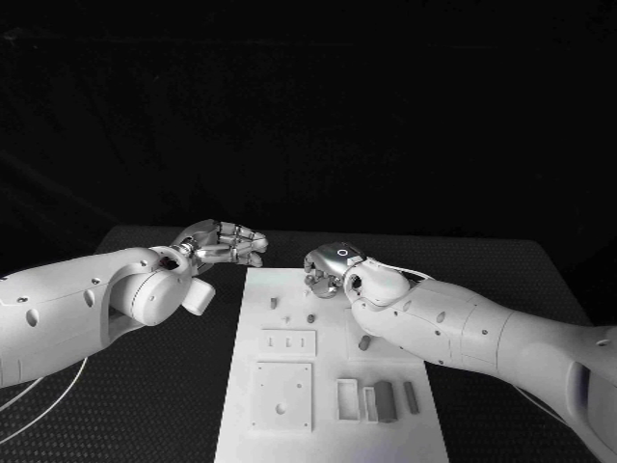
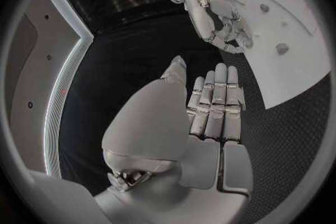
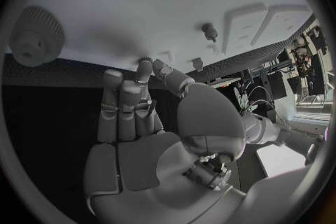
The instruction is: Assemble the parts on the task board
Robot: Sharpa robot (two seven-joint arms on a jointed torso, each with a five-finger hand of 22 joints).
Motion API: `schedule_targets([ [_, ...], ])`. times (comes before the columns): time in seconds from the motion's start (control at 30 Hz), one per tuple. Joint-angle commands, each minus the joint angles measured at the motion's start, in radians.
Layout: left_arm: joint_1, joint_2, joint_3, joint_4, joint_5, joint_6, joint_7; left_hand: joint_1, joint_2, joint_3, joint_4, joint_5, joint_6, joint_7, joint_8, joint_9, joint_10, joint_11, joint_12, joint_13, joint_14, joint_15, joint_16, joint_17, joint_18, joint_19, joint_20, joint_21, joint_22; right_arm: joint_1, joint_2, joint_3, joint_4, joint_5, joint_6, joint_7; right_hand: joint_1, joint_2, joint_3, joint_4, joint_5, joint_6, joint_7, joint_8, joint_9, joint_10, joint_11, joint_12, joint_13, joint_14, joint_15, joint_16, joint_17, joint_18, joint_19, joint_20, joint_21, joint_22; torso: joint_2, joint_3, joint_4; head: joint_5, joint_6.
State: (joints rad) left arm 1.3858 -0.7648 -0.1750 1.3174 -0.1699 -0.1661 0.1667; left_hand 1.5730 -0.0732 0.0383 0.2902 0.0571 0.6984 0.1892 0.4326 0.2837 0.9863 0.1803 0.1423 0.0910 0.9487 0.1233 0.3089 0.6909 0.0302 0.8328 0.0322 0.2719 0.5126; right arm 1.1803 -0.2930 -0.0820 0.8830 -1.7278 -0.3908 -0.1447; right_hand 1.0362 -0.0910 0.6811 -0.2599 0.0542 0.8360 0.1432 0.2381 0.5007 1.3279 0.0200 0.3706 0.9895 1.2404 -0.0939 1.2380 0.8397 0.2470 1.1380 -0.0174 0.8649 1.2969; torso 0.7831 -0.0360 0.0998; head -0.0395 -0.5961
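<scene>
Silver robot hand (image 1: pixel 331 270) above flat white board (image 1: pixel 334 424)

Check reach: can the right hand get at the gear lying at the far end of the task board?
Probably yes. The right hand hovers over the task board's far end, the gear lies flat just beside its fingertips, and nothing stands between them.

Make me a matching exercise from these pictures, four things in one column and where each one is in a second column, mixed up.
Things:
1. left robot hand
2. right robot hand
3. task board
4. gear

Places:
A. middle of the black table
B. over the board's far end
C. off the board, beside its far left corner
D. lying on the board near the right robot hand's fingertips

Pairs: 1-C, 2-B, 3-A, 4-D
</scene>
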Motion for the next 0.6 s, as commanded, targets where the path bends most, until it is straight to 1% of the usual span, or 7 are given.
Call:
schedule_targets([
  [0.03, 0.002, 0.001, 0.001, 0.002, -0.002, 0.013, 0.007, -0.005, -0.002, 0.002, 0.000, -0.006, 0.001, 0.026, -0.006, -0.001, 0.004, 0.002, -0.004, -0.001, 0.007, -0.001, -0.004, 0.001, -0.012, 0.000, -0.008, -0.005, -0.001, 0.000, -0.002, 0.000, 0.003, 0.008, -0.003, 0.008, 0.000, -0.007, 0.001, 0.006, -0.004, -0.005, -0.003, -0.004, -0.001, 0.000, 0.004, -0.005, 0.000, -0.002, 0.008, -0.003, -0.001, 0.015, 0.001, 0.003, -0.006, -0.001, 0.000, 0.0004, -0.0013, 0.000, -0.001],
  [0.23, 0.002, -0.003, 0.000, 0.002, -0.002, 0.011, 0.009, -0.005, -0.002, 0.002, 0.000, -0.006, 0.000, 0.026, -0.006, -0.001, 0.004, 0.002, -0.005, -0.001, 0.007, -0.001, -0.005, 0.002, -0.012, 0.001, -0.008, -0.005, -0.001, 0.000, -0.025, 0.000, 0.028, 0.016, -0.047, 0.012, 0.001, -0.009, 0.001, 0.007, -0.004, -0.003, -0.003, -0.003, -0.001, 0.001, 0.004, -0.005, 0.000, -0.001, 0.008, -0.002, -0.001, 0.015, 0.002, 0.003, -0.006, -0.001, 0.000, 0.0012, -0.0018, -0.001, 0.003],
  [0.33, 0.002, -0.009, 0.000, 0.000, -0.002, 0.009, 0.012, -0.005, -0.002, 0.002, 0.000, -0.006, 0.000, 0.026, -0.007, -0.001, 0.004, 0.002, -0.005, -0.001, 0.007, -0.001, -0.005, 0.002, -0.012, 0.001, -0.008, -0.005, -0.001, 0.001, -0.053, 0.002, 0.067, 0.041, -0.047, 0.007, 0.000, -0.017, -0.001, 0.010, -0.004, -0.003, -0.003, -0.004, -0.002, 0.004, 0.004, -0.004, 0.002, 0.000, 0.007, -0.001, -0.002, 0.015, 0.004, 0.002, -0.005, 0.000, -0.001, 0.0016, -0.0041, 0.000, 0.007],
  [0.4, 0.002, -0.014, 0.000, 0.000, -0.002, 0.008, 0.014, -0.005, -0.003, 0.002, 0.000, -0.006, 0.001, 0.026, -0.006, -0.001, 0.004, 0.001, -0.005, -0.001, 0.007, -0.001, -0.005, 0.002, -0.012, 0.001, -0.009, -0.005, -0.001, 0.006, -0.078, 0.016, 0.105, 0.058, -0.036, -0.002, -0.008, -0.036, -0.006, 0.018, -0.004, -0.007, -0.003, -0.006, -0.003, 0.004, 0.004, -0.005, 0.003, 0.001, 0.008, 0.000, -0.002, 0.015, 0.005, 0.003, -0.006, 0.000, -0.001, 0.0018, -0.0059, 0.002, 0.010],
  [0.53, 0.002, -0.023, 0.000, 0.000, -0.002, 0.003, 0.017, -0.005, -0.002, 0.001, 0.000, -0.006, 0.003, 0.023, -0.006, 0.000, 0.006, 0.000, -0.005, -0.001, 0.007, -0.001, -0.006, 0.003, -0.012, 0.001, -0.009, -0.006, -0.001, 0.024, -0.134, 0.058, 0.178, 0.060, -0.021, -0.013, -0.024, -0.076, -0.012, 0.037, -0.004, -0.015, 0.001, -0.011, -0.006, -0.004, 0.008, -0.009, 0.004, -0.007, 0.011, -0.003, -0.004, 0.015, 0.000, 0.006, -0.012, -0.001, -0.001, 0.0018, -0.0109, 0.004, 0.015],
  [0.57, 0.002, -0.025, 0.000, 0.001, -0.002, 0.000, 0.017, -0.004, -0.002, 0.001, 0.000, -0.006, 0.003, 0.022, -0.005, 0.000, 0.007, 0.000, -0.005, -0.001, 0.008, -0.001, -0.006, 0.003, -0.012, 0.001, -0.009, -0.006, -0.001, 0.033, -0.156, 0.070, 0.198, 0.062, -0.014, -0.016, -0.027, -0.088, -0.012, 0.043, -0.004, -0.017, 0.001, -0.012, -0.007, -0.006, 0.008, -0.010, 0.005, -0.009, 0.012, -0.003, -0.004, 0.015, -0.002, 0.006, -0.013, -0.001, -0.003, 0.0023, -0.0145, 0.004, 0.017],
  [0.6, 0.002, -0.026, 0.000, 0.002, -0.002, -0.009, 0.015, -0.004, -0.002, 0.001, 0.000, -0.006, 0.004, 0.022, -0.005, 0.000, 0.007, -0.001, -0.005, -0.001, 0.008, -0.001, -0.006, 0.003, -0.013, 0.001, -0.009, -0.006, -0.001, 0.040, -0.173, 0.075, 0.211, 0.062, -0.009, -0.018, -0.028, -0.095, -0.011, 0.047, -0.004, -0.017, 0.002, -0.012, -0.007, -0.007, 0.008, -0.010, 0.006, -0.010, 0.012, -0.004, -0.004, 0.015, -0.002, 0.007, -0.014, -0.001, -0.004, 0.0024, -0.0169, 0.004, 0.019],
])
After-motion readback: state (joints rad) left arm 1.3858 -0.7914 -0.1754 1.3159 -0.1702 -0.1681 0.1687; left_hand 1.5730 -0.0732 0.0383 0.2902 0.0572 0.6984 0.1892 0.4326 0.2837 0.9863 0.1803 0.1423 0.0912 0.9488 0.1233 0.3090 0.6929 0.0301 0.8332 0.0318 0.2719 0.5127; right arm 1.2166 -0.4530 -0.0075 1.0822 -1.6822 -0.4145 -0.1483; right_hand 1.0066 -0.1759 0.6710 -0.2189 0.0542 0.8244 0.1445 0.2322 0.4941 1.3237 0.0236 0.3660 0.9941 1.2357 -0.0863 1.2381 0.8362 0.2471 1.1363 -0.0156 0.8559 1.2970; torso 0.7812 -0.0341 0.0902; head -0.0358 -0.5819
